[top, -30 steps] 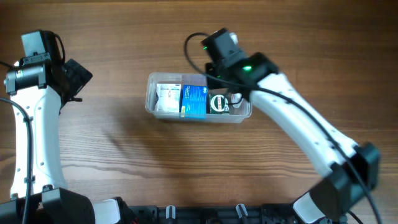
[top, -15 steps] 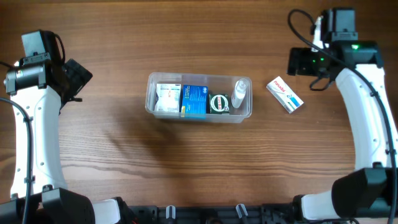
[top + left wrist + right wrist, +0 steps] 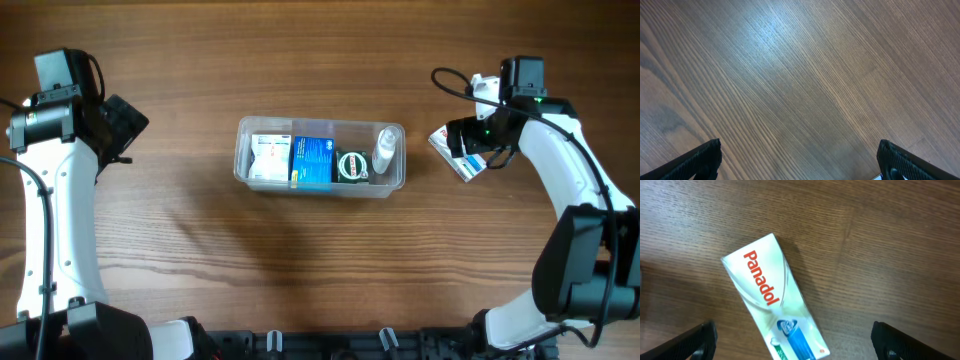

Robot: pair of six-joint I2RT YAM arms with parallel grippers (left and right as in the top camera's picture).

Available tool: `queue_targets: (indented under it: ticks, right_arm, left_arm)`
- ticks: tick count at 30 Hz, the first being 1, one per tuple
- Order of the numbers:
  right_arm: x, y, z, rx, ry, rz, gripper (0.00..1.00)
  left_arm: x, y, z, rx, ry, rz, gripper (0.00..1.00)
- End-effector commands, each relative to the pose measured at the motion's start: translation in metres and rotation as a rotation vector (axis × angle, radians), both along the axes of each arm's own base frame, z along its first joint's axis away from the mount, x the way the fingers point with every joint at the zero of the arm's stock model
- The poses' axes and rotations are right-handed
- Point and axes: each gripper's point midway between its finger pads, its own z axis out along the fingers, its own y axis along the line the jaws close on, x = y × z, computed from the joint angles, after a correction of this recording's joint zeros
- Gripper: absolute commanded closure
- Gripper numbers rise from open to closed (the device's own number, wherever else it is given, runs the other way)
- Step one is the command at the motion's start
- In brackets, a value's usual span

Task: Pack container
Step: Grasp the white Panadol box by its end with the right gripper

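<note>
The clear container [image 3: 320, 123] lies mid-table and holds a white box [image 3: 268, 157], a blue box [image 3: 312, 162], a green round tin [image 3: 352, 166] and a small clear bottle [image 3: 384, 152]. To its right a white Panadol box [image 3: 462, 160] lies flat on the wood. My right gripper [image 3: 468, 136] hovers over it, open. In the right wrist view the Panadol box [image 3: 772, 297] lies slanted between the wide-apart jaws of the right gripper [image 3: 795, 345], touching neither. My left gripper [image 3: 125, 125] is open at the far left, and the left wrist view shows only wood around it [image 3: 800, 162].
Both arms' white links run down the left and right sides of the table [image 3: 200, 60]. A black rail lies along the front edge [image 3: 330, 345]. A cable loops off the right wrist [image 3: 445, 78].
The right arm left the container's right end, where the bottle now stands, swung to the far right, then came in over the Panadol box. The left arm has not moved.
</note>
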Motion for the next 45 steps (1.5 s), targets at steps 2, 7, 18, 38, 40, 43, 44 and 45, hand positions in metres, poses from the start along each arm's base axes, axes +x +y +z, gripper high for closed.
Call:
queue_targets:
  ticks: [2,7,18,38,40,43,44,45]
  right_arm:
    - [0.0,0.016,-0.026,0.062,0.029,0.088,0.0]
    - [0.0,0.021,-0.046,0.047,0.068,0.126,0.0]
    - [0.001,0.004,-0.066,-0.044,0.1,0.09,0.07]
    - [0.012,0.012,-0.063,0.061,0.057,-0.096,0.31]
    - [0.012,0.012,-0.063,0.06,0.057,-0.095,0.32]
    - [0.01,0.012,-0.065,0.061,0.062,-0.096,0.34]
    - [0.009,0.012,-0.066,0.061,0.06,-0.096,0.34]
    - [0.008,0.012,-0.068,0.061,0.061,-0.096,0.34]
  left_arm:
    - [0.001,0.002,0.009,0.005,-0.025,0.004,0.0]
    - [0.001,0.002,0.009,0.005,-0.025,0.004,0.0]
    - [0.001,0.002,0.009,0.005,-0.025,0.004,0.0]
    - [0.001,0.002,0.009,0.005,-0.025,0.004,0.0]
    - [0.001,0.002,0.009,0.005,-0.025,0.004,0.0]
    - [0.001,0.002,0.009,0.005,-0.025,0.004,0.0]
    - [0.001,0.002,0.009,0.005,-0.025,0.004,0.0]
    - [0.001,0.002,0.009,0.005,-0.025,0.004,0.0]
